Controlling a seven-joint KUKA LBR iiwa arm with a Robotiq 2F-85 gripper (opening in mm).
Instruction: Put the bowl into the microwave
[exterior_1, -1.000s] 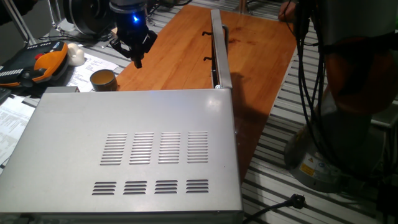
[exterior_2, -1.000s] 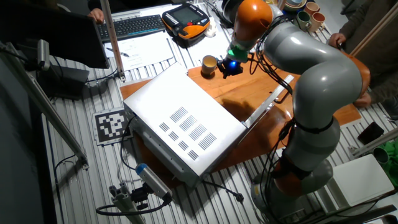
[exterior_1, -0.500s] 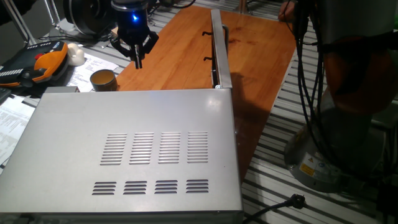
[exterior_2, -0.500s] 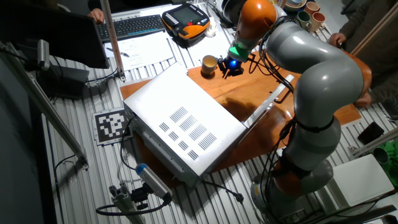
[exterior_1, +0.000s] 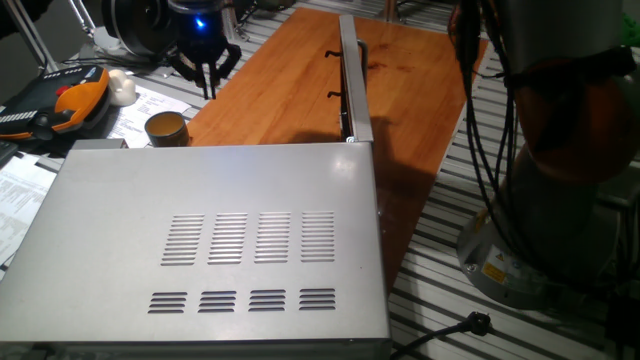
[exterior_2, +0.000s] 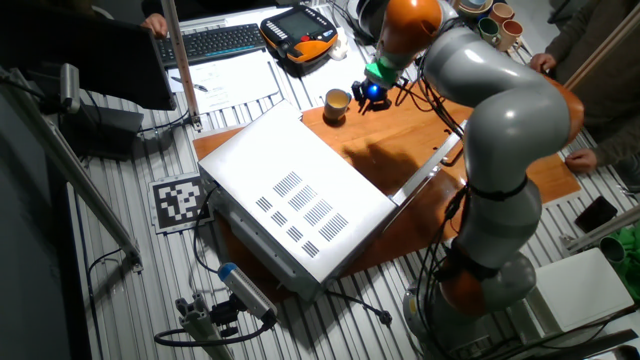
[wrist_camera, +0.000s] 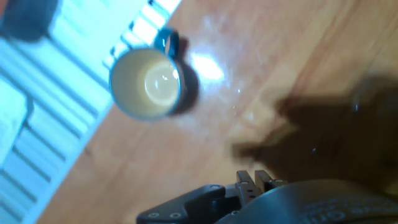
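The bowl (exterior_1: 166, 127) is small and round, teal outside and cream inside. It stands on the wooden board just behind the microwave's far left corner, and also shows in the other fixed view (exterior_2: 336, 103) and at the upper left of the hand view (wrist_camera: 148, 84). The microwave (exterior_1: 220, 240) is a large silver box with vent slots on top (exterior_2: 290, 200). Its door (exterior_1: 352, 80) stands swung open (exterior_2: 428, 172). My gripper (exterior_1: 207, 76) hangs above the board, a little right of and beyond the bowl, apart from it (exterior_2: 371, 96). Its fingertips (wrist_camera: 244, 182) are together and hold nothing.
An orange teach pendant (exterior_1: 62, 103) and a white lump (exterior_1: 122, 88) lie left of the bowl on papers. A keyboard (exterior_2: 215, 42) and several cups (exterior_2: 495, 25) are at the back. The arm's base (exterior_1: 545, 230) stands at the right. A person's hand (exterior_2: 580, 158) rests on the board's edge.
My gripper has moved away from the microwave, toward the far left and nearer above the bowl. The bowl and the microwave have not moved.
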